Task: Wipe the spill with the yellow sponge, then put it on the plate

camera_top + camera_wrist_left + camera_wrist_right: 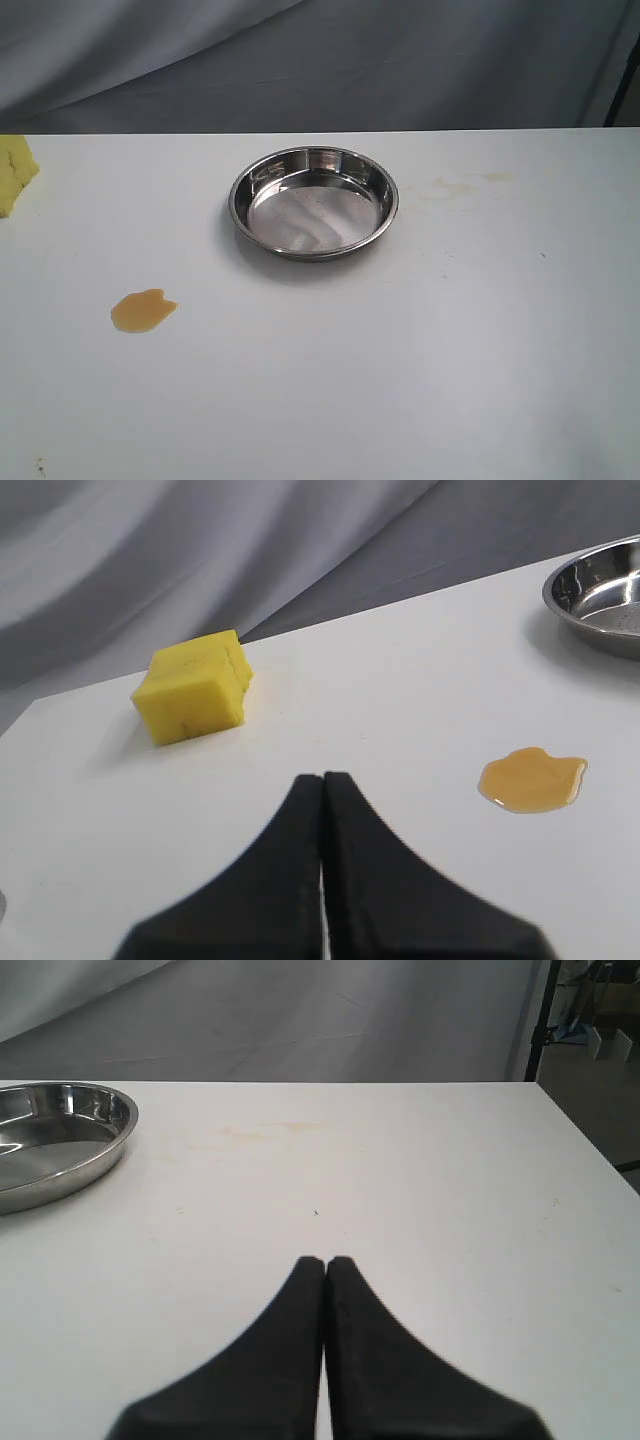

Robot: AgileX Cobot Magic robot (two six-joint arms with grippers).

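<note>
Yellow sponge point(193, 686) is seen lying apart from spill point(532, 779); L gripper point(322, 778) & R gripper point(325, 1259) are pinched closed, nothing held.

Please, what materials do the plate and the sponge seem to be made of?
The plate looks like polished metal, probably steel: its surface is silvery and mirrors the light. The sponge looks like soft foam, matte bright yellow, with small pores and ragged edges.

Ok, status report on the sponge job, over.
Jaws shut and empty on left gripper, right gripper. No contact yet: yellow sponge near table edge, spill unwiped, plate empty. Nothing between sponge and spill.
</note>
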